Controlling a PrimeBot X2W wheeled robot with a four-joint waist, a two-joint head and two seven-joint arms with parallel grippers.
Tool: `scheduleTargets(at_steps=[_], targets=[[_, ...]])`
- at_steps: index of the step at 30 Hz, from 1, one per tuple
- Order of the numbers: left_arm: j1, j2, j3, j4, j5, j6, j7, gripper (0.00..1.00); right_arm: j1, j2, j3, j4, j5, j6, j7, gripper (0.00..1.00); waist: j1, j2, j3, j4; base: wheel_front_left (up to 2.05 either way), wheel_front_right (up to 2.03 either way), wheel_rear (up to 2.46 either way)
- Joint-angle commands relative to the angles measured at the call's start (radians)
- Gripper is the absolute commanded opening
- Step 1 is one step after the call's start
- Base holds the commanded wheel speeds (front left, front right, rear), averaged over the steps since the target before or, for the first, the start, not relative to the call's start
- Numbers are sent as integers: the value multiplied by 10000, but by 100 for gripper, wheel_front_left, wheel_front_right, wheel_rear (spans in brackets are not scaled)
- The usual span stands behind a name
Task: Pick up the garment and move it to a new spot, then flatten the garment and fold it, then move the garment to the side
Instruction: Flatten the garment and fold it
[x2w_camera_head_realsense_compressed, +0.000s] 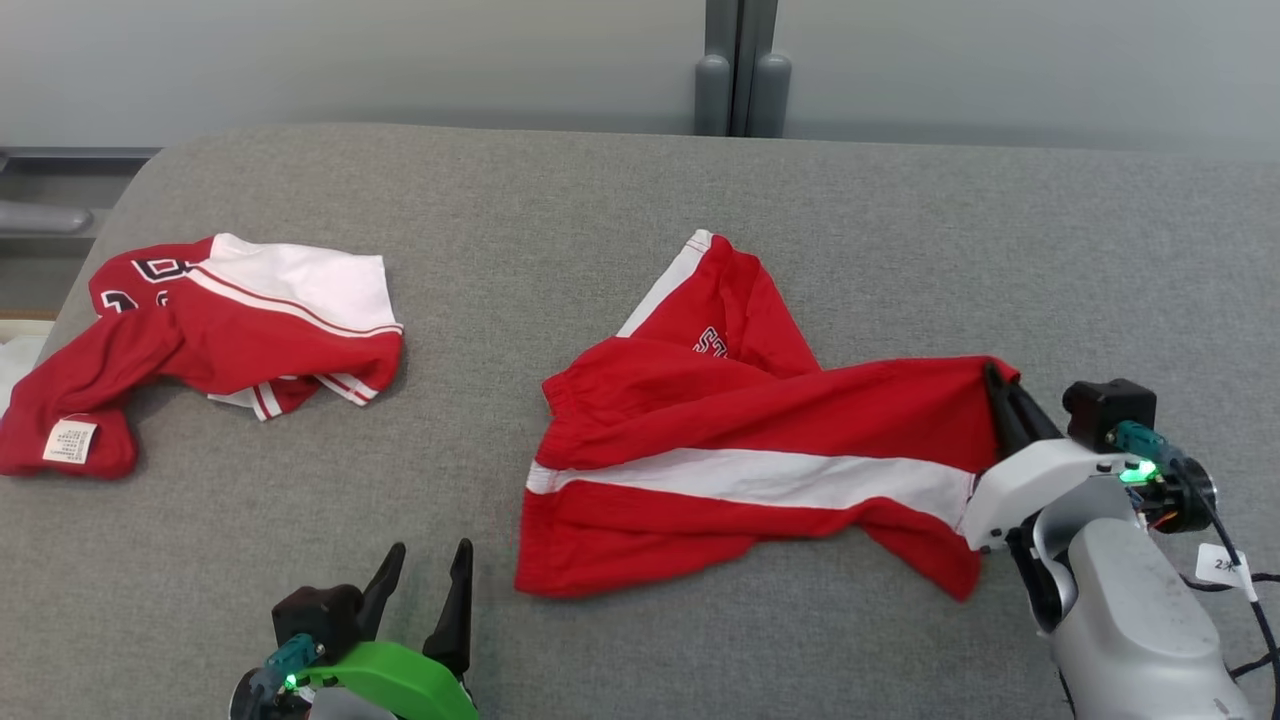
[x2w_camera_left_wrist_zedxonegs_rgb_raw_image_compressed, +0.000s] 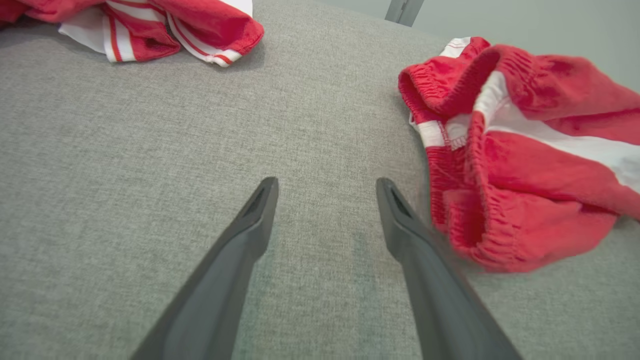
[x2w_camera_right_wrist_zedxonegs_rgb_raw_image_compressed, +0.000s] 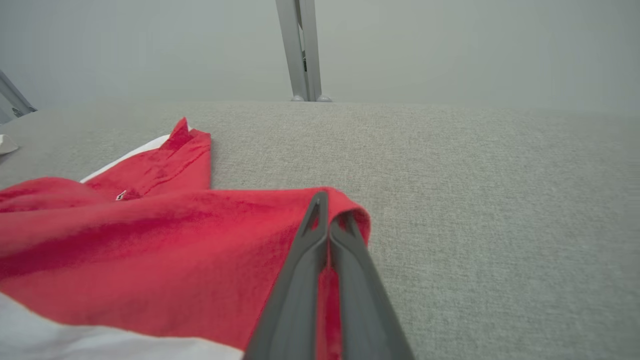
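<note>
On grey padded table (x2w_camera_head_realsense_compressed: 600, 200), red shorts (x2w_camera_head_realsense_compressed: 740, 470) crumpled right of centre: not flattened, not folded. Red-and-white jersey (x2w_camera_head_realsense_compressed: 250, 320) bunched far left. Right gripper (x2w_camera_head_realsense_compressed: 995, 375) clamped on shorts' right corner, seemingly about to let go. Left gripper (x2w_camera_head_realsense_compressed: 430, 548) spread wide, empty, near the waistband.

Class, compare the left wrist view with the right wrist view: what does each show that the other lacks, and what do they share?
Left wrist view's extra: the open left end effector and a second red-and-white garment. Right wrist view's extra: the right end effector, shut on an edge of the red shorts. Shared: those shorts and the grey surface.
</note>
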Motion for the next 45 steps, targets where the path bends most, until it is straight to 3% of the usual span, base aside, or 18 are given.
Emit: scheduleTargets(at_steps=[1,2,8,16,26,32,36,45], targets=[[-148,99,-48,47,-118,-48,-2,100,-183,-43,-308,114,-353,-15,-48,45,0,-1,-4,17,0,0,0],[-136,107,-87,62,-130,-48,-2,100,-228,-50,-510,176,-644,-15,-47,100,0,-1,-56,6,0,0,0],[53,112,168,28,149,-48,-2,100,426,-36,-1079,-1022,-1460,-15,-47,100,0,-1,-547,-246,0,0,0],[602,-189,1404,-667,1576,-48,-2,100,2434,-37,-386,-3484,-799,-15,-47,100,0,-1,-1116,-894,0,0,0],[1548,-702,2454,-1523,2638,-48,-2,100,4080,-41,-19,-3586,-138,-15,-47,100,0,-1,-1344,-1407,0,0,0],[1655,-790,2100,-1499,2233,-47,-2,100,4124,-37,237,-3438,-129,-15,-47,100,0,-1,-1287,-1413,0,0,0],[1141,-800,1191,-1255,1429,-47,-2,100,3948,-37,466,-3324,-59,-15,-47,100,0,-1,-1135,-1370,0,0,0],[150,-369,48,-460,199,-47,-2,100,3582,-42,937,-3236,74,-15,-47,100,0,-1,-568,-1491,0,0,0]])
